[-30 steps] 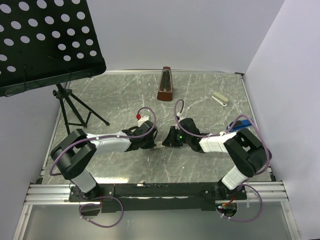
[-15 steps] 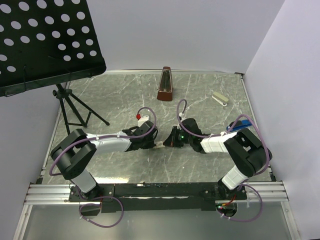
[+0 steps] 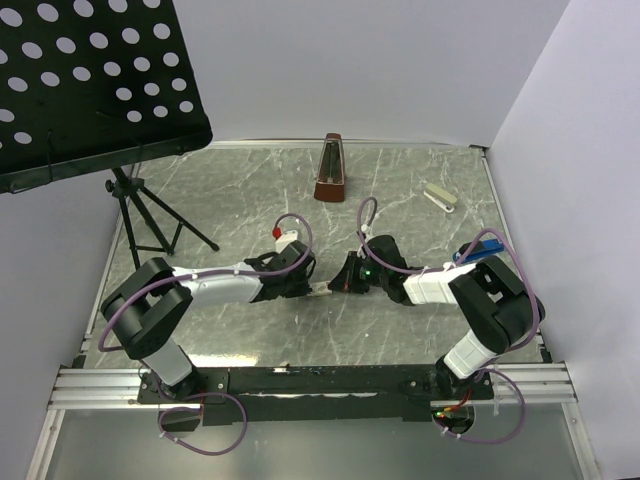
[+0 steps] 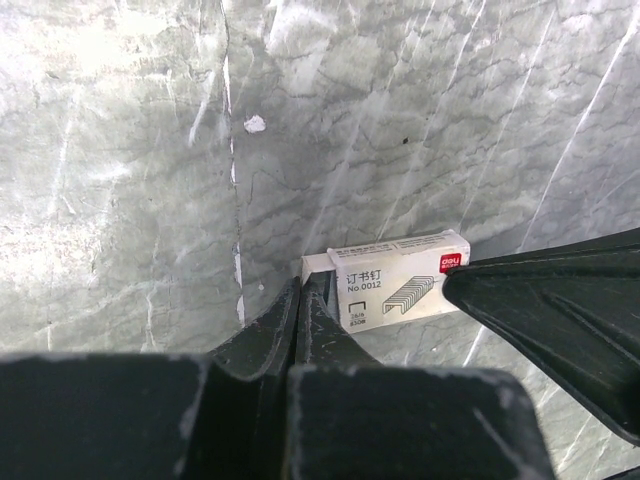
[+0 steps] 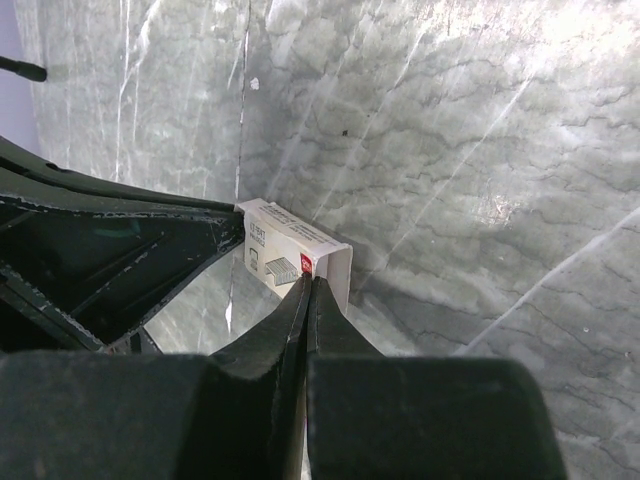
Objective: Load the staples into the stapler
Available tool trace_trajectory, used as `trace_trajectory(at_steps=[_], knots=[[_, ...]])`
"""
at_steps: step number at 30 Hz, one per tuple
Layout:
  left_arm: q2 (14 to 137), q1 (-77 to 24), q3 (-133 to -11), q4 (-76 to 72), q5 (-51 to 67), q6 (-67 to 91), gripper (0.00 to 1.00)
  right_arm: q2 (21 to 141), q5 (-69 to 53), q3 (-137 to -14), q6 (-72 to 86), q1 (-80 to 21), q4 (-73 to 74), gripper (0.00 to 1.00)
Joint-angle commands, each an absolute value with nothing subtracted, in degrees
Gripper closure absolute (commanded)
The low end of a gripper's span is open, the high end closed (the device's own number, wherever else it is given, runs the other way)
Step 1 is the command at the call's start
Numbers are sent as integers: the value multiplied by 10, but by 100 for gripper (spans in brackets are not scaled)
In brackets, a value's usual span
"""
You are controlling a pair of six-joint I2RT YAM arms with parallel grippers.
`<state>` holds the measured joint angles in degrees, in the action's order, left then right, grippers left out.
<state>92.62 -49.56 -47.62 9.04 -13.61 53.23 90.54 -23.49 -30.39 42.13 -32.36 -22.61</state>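
The staples are in a small white box with a red corner mark, lying on the marble table between both arms. My left gripper is shut with its tips pinching the box's left end. My right gripper is shut on the thin side wall at the box's open end. In the top view the two grippers meet tip to tip, the left gripper beside the right gripper. A white stapler lies far right at the back. A blue stapler shows partly behind my right arm.
A brown metronome stands at the back centre. A black music stand overhangs the left side, its tripod legs on the table. White walls close in the back and the right.
My right gripper has closed onto the box's open end and its wrist has shifted slightly right. The left gripper has stayed shut on the other end.
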Motion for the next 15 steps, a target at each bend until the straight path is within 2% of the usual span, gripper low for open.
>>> trace_trajectory(at_steps=[1,15], knots=[[911,-479,-485,115,-156,523,99,889,-227,-295,404,-309,-221,100],[905,-467,-479,116,-151,517,99,898,-242,-281,417,-291,-243,100]])
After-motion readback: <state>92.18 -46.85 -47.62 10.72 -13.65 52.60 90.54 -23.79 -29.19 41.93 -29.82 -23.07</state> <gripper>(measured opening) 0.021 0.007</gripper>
